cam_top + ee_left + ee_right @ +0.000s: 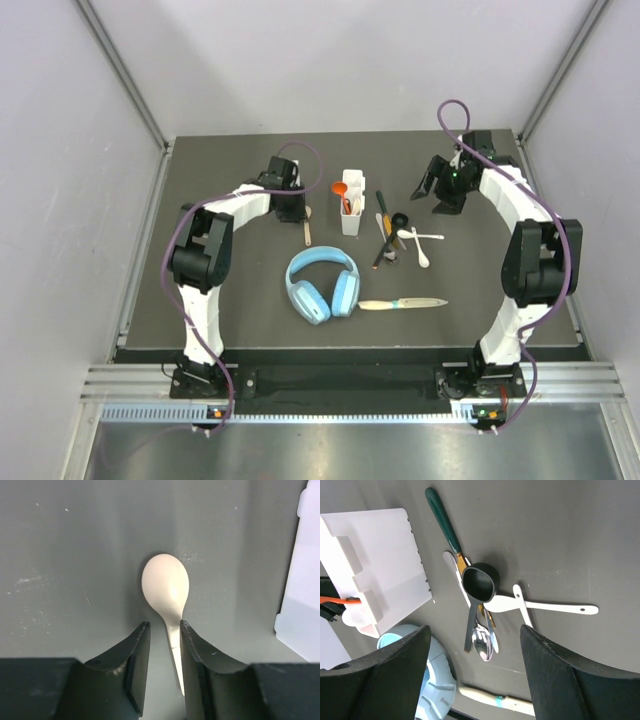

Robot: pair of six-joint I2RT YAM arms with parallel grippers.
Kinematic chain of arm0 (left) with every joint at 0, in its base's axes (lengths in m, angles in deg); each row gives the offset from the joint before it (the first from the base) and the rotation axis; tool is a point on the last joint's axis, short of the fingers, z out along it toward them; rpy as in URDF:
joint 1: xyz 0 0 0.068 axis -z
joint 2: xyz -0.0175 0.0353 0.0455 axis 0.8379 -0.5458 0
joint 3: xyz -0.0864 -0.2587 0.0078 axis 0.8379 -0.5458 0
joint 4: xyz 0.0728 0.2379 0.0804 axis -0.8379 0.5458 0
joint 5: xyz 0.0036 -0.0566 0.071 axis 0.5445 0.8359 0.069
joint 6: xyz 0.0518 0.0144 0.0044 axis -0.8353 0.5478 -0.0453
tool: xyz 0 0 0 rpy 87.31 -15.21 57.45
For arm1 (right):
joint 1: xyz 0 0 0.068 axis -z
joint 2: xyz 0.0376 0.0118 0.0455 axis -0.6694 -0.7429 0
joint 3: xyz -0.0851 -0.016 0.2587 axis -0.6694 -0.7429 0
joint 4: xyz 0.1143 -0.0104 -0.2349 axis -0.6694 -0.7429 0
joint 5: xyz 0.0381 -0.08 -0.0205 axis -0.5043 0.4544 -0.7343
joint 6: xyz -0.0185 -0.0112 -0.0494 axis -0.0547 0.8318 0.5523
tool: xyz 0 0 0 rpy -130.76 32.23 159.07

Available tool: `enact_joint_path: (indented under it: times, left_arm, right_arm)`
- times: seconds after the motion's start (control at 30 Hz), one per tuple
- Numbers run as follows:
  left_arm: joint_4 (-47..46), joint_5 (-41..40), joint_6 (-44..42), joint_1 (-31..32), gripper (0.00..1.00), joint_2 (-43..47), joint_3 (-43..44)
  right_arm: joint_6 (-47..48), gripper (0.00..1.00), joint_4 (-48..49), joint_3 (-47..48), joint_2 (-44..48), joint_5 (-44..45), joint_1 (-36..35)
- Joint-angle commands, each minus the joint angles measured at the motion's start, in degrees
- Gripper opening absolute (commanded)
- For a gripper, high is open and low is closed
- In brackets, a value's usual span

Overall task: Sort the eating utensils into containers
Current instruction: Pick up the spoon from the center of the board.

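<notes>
In the left wrist view a cream spoon [165, 586] lies on the dark table. Its handle runs between the fingers of my left gripper [164, 624], touching the right finger, with a gap to the left one. The jaws stand narrowly open around it. From above, that gripper [293, 208] is left of the white caddy [352, 210], which holds an orange-red spoon [340, 189]. My right gripper [475, 630] hangs wide open above a pile: a black scoop [479, 582], a green-handled utensil [445, 522], a metal spoon [484, 642] and two white spoons [545, 606].
Light-blue headphones [322, 283] lie at the table's front middle. A pale-handled knife [400, 303] lies to their right. The caddy's edge [300, 595] shows at the right of the left wrist view. Grey walls enclose the table on three sides.
</notes>
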Motion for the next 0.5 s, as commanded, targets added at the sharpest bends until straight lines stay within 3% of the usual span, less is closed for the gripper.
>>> enact_joint_path:
  times: [0.0, 0.47]
  left_arm:
    - [6.03, 0.83, -0.95, 0.09, 0.36, -1.85, -1.77]
    - [2.43, 9.09, 1.06, 0.09, 0.36, -2.64, -2.29]
  right_arm:
    - [-0.86, 0.72, 0.06, 3.1, 1.92, 0.3, -0.71]
    - [-1.04, 0.72, 0.15, 1.78, 1.83, 0.65, -0.88]
